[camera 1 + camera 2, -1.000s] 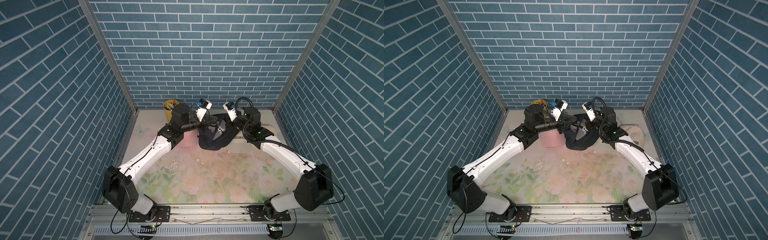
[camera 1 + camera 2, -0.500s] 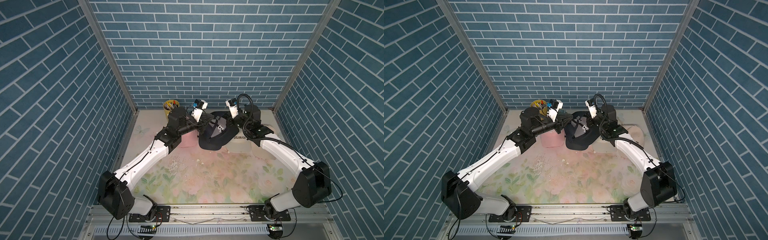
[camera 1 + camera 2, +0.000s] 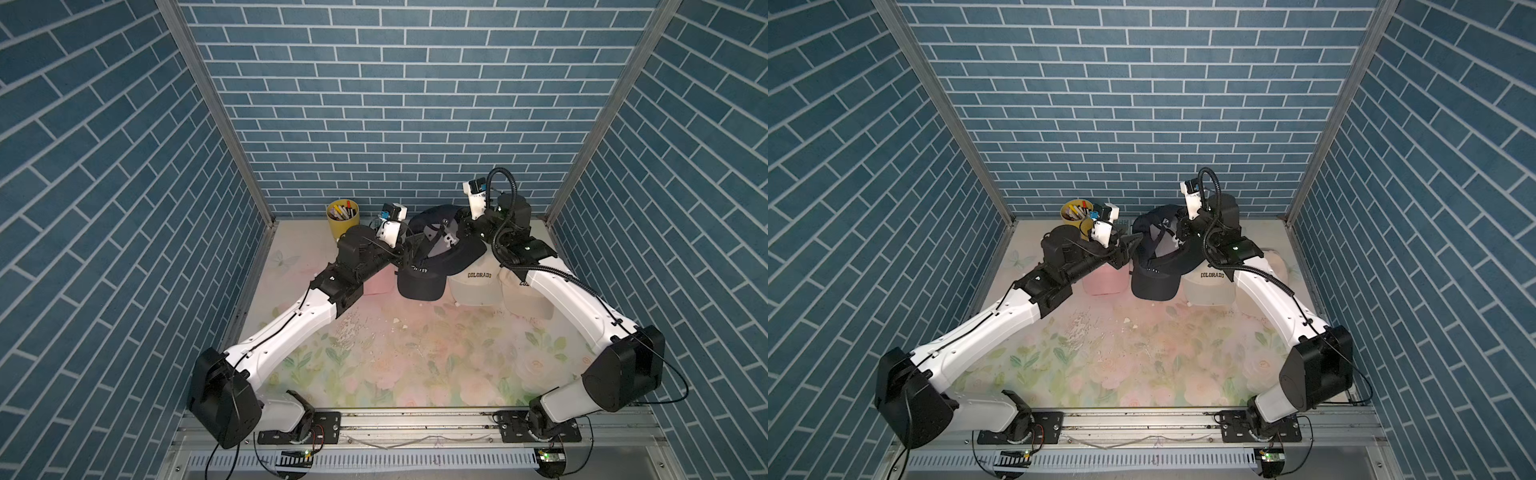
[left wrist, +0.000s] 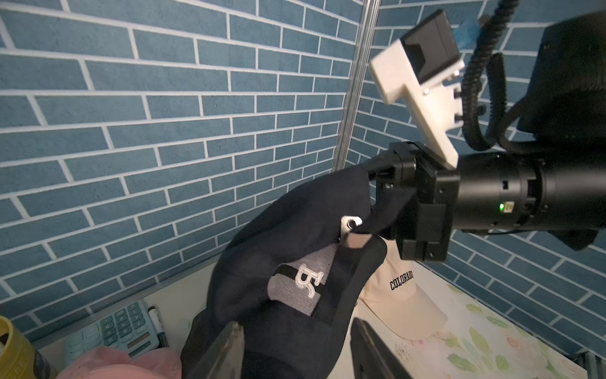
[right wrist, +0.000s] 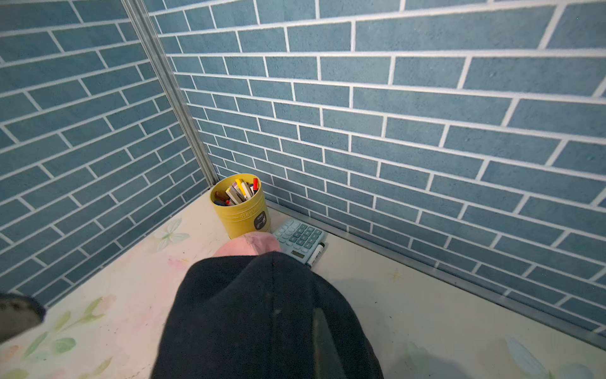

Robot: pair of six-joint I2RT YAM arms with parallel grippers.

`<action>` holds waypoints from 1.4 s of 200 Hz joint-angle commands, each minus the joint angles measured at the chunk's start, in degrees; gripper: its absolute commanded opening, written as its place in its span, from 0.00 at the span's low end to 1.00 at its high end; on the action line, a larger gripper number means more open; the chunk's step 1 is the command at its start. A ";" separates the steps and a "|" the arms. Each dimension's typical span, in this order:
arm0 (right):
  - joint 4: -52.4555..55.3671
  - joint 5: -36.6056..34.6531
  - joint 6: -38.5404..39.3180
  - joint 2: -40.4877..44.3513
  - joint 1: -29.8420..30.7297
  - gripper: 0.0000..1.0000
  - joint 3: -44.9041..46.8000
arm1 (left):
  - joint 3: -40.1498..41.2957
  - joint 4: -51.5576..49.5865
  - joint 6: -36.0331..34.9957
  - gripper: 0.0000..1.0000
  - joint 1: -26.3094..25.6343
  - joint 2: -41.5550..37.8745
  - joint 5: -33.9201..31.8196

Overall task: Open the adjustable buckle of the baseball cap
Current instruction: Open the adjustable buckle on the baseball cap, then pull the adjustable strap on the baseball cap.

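Observation:
The navy baseball cap [image 3: 440, 253] [image 3: 1156, 266] hangs in the air at the back of the table, inside facing my left arm. My right gripper [image 3: 465, 227] [image 3: 1181, 232] [image 4: 390, 200] is shut on the cap's rear fabric beside the silver buckle [image 4: 352, 231]. In the right wrist view the cap [image 5: 262, 311] covers the jaws, with one finger [image 5: 323, 334] faintly showing. My left gripper [image 3: 409, 249] [image 3: 1134, 243] [image 4: 296, 323] stands open just short of the cap [image 4: 288, 229], with nothing gripped.
A pink cap [image 3: 380, 284] lies under the left gripper. Two cream caps [image 3: 476, 284] [image 3: 523, 301] lie under the right arm. A yellow pen cup [image 3: 343, 222] [image 5: 241, 205], a calculator [image 5: 298, 236] and a marker [image 5: 316, 254] sit along the back wall.
My left gripper has opened and drawn back a little to the left, off the cap. My right gripper has lifted the cap higher.

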State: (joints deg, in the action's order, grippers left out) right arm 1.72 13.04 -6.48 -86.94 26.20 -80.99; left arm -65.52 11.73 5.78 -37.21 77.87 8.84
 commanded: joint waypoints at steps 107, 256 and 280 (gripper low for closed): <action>12.40 -9.55 -16.15 -3.01 3.42 0.00 -12.05 | 1.68 15.73 -8.00 0.61 -7.23 5.10 -16.06; 13.58 -10.41 -17.58 -2.30 5.18 0.00 -13.83 | -2.77 23.50 -11.78 0.62 -8.40 13.92 -20.44; 13.61 -10.19 -17.60 -2.41 5.22 0.00 -13.84 | -4.44 23.01 -11.85 0.53 -8.41 14.81 -25.49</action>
State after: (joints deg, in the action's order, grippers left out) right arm 15.49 3.25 -21.23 -89.86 31.14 -92.77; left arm -67.26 33.04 -5.45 -45.41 91.94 -11.92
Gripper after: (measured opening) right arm 0.041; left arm 0.590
